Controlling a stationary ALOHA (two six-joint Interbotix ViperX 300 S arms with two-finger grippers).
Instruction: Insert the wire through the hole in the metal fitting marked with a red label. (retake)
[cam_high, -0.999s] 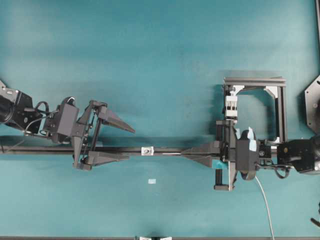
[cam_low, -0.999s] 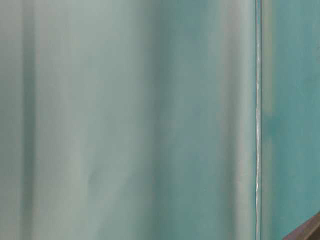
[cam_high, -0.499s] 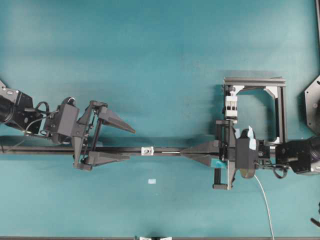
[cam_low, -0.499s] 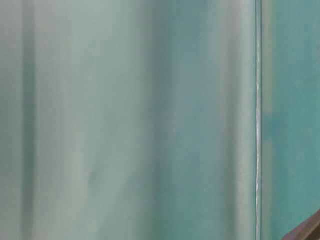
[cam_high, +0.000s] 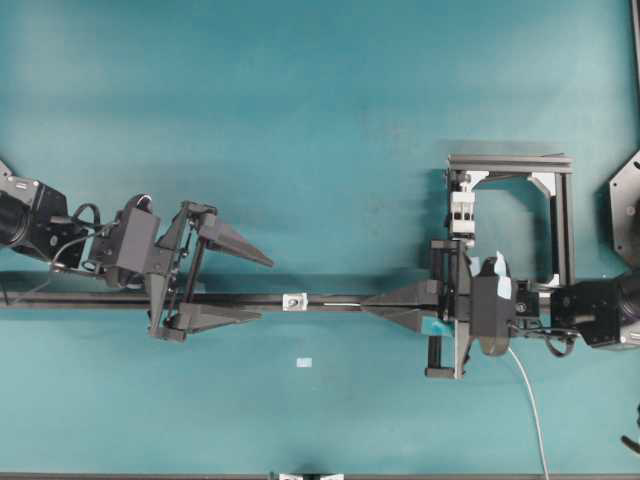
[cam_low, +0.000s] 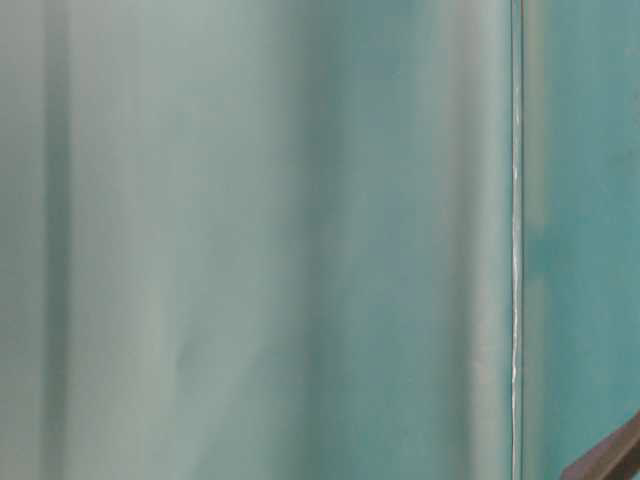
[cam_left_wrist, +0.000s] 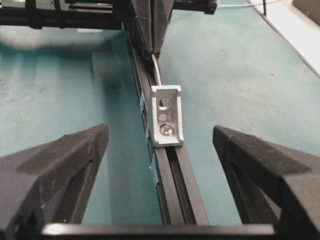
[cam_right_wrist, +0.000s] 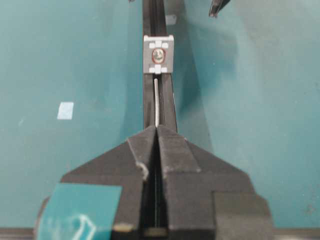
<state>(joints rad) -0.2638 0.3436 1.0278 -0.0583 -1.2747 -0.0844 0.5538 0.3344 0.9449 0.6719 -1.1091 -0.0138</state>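
Black right end effector (cam_right_wrist: 156, 131) is clenched on the wire (cam_right_wrist: 157, 102), whose tip points toward 9 o'clock along the rail (cam_right_wrist: 150, 107), just short of the fitting (cam_right_wrist: 158, 55); beyond, the left end effector (cam_high: 243, 287) waits released.

Metal fitting (cam_left_wrist: 166, 116) matt silvery; claw fingers (cam_left_wrist: 55, 165) rough blk plastic.
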